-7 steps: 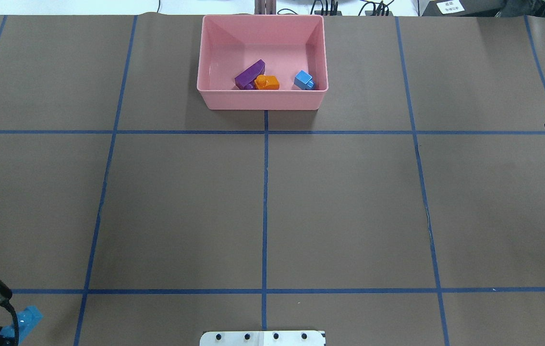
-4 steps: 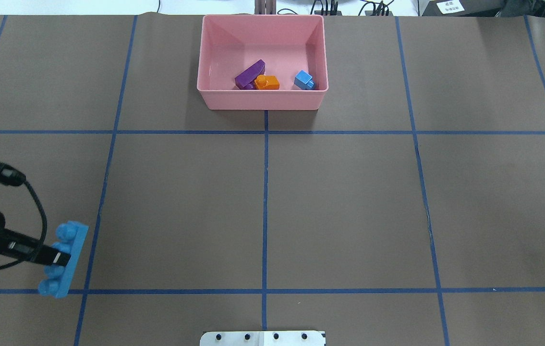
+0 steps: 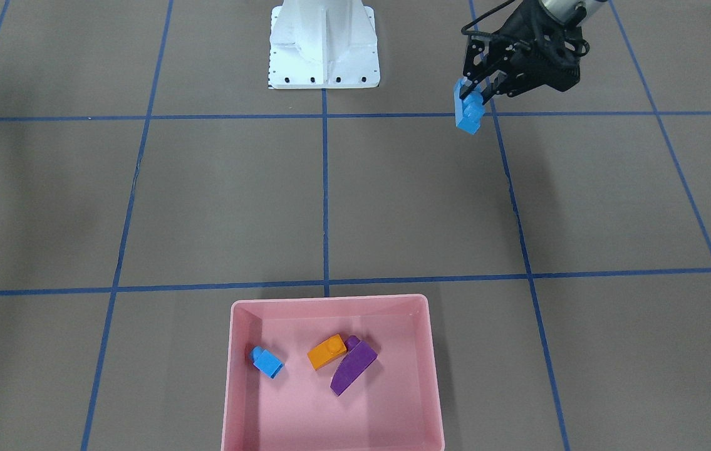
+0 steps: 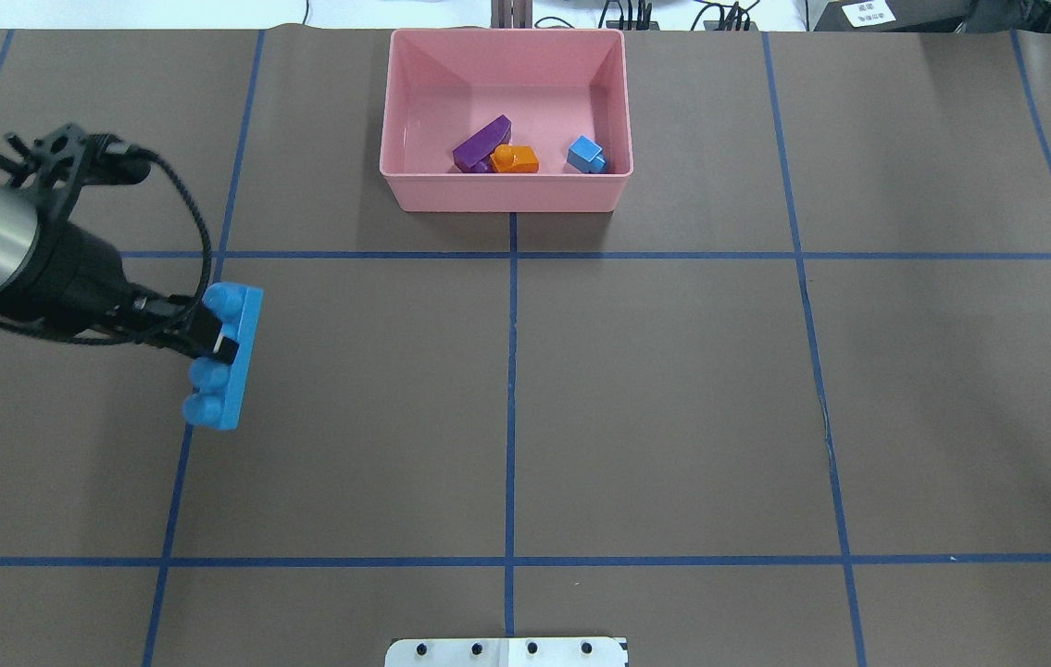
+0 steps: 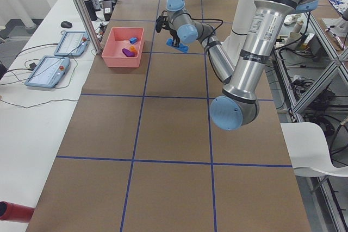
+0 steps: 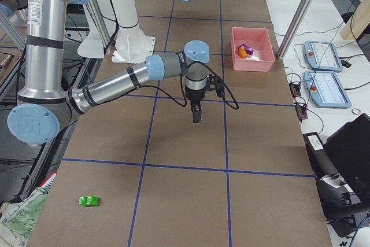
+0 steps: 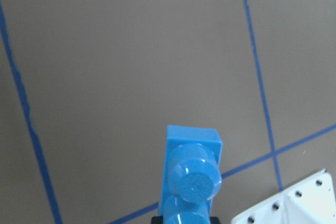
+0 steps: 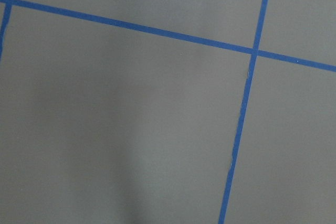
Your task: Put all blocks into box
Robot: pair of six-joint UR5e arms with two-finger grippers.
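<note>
My left gripper is shut on the long blue four-stud block and holds it above the table's left side; from the front, that gripper and block hang near the robot base. The pink box stands at the far centre. In it lie the purple wedge, the orange block and the small blue block. A green block lies on the table far out on my right. My right gripper hangs above the table, and I cannot tell whether it is open or shut.
The white robot base stands at the near centre edge. Blue tape lines divide the brown table into squares. Control tablets lie on a white side bench beyond the box.
My left gripper has carried the long blue block from the near left corner forward and slightly right. The right gripper has slid out of the overhead view at the right edge.
</note>
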